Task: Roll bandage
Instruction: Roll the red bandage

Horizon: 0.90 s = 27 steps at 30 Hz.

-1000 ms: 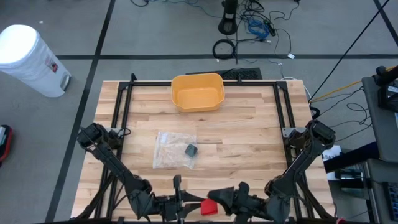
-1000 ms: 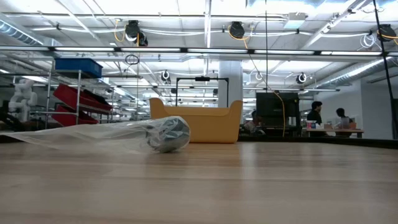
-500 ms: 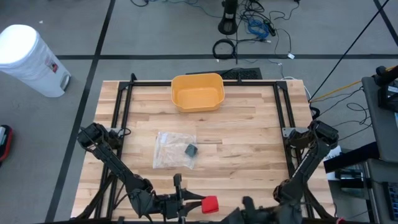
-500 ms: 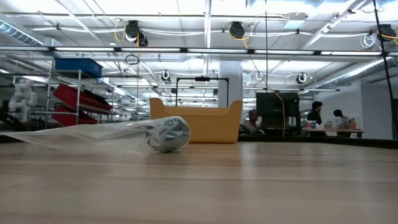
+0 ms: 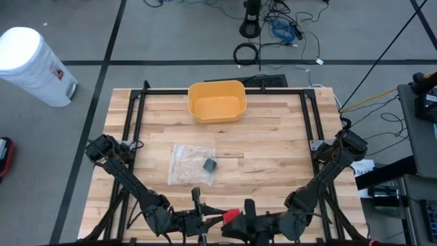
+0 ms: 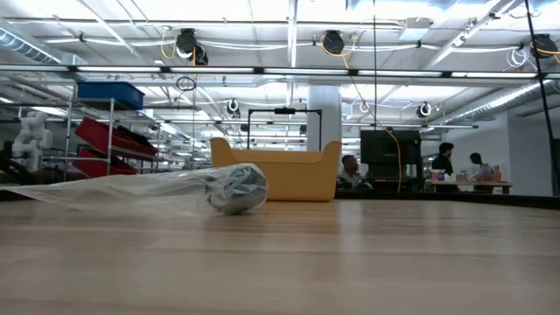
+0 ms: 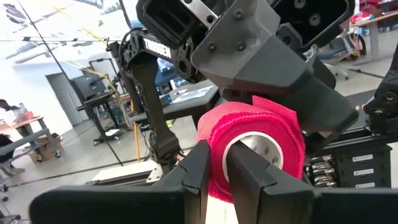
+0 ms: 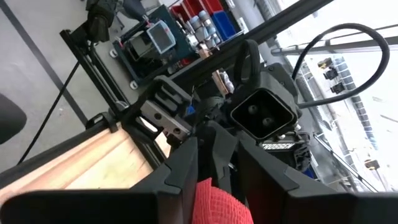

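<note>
Overhead view: both arms meet at the bottom centre of the frame, at the table's near edge, partly cut off by the lower border. The red bandage (image 5: 231,217) sits between the two grippers there.

Left gripper (image 7: 213,174): in its wrist view the fingers are nearly closed, pinching the wall of the bandage (image 7: 252,146) roll, one finger outside and one inside the white core. The lower part of the roll is hidden behind the fingers.

Right gripper (image 8: 214,163): in its wrist view the fingers stand close together with the bandage (image 8: 219,202) at the bottom centre, mostly cut off by the frame edge; whether they grip it cannot be told.

Table (image 5: 273,143): a clear bag (image 5: 190,164) holding a small dark object (image 5: 209,165) lies left of centre; a yellow bin (image 5: 217,101) stands at the top centre.

Low view: neither gripper nor bandage appears. The bag (image 6: 131,191) lies at left, the bin (image 6: 297,171) behind it; distant people (image 6: 442,162) are too small to make out.
</note>
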### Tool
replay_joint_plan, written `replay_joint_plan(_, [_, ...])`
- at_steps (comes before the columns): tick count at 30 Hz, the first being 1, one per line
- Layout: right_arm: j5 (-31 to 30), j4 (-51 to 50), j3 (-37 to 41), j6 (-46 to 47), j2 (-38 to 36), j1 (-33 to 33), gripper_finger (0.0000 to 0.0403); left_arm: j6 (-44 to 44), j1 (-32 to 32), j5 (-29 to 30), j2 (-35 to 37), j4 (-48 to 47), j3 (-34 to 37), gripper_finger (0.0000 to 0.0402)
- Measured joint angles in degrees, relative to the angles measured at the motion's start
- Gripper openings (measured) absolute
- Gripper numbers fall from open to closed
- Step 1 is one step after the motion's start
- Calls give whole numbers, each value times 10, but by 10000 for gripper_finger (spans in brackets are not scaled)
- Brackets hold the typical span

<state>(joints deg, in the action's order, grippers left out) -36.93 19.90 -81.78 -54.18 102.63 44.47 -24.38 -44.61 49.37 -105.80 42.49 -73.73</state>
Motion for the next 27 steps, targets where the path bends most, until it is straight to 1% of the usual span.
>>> replay_joint_plan(8, [-15,10,0,-13,0,6,103,2,-1,-3,0,-21,0,53])
replay_joint_plan(13, [-56,20,0,-39,0,11,103,2,-1,-3,0,-25,0,54])
replay_joint_plan(17, [-69,23,0,-60,0,12,103,2,-1,-2,0,-26,0,54])
replay_joint_plan(23, [-144,97,-1,-165,0,37,103,3,-5,-11,0,-26,0,54])
replay_joint_plan(27, [-190,117,-30,-224,0,67,103,3,-6,-11,0,-25,0,54])
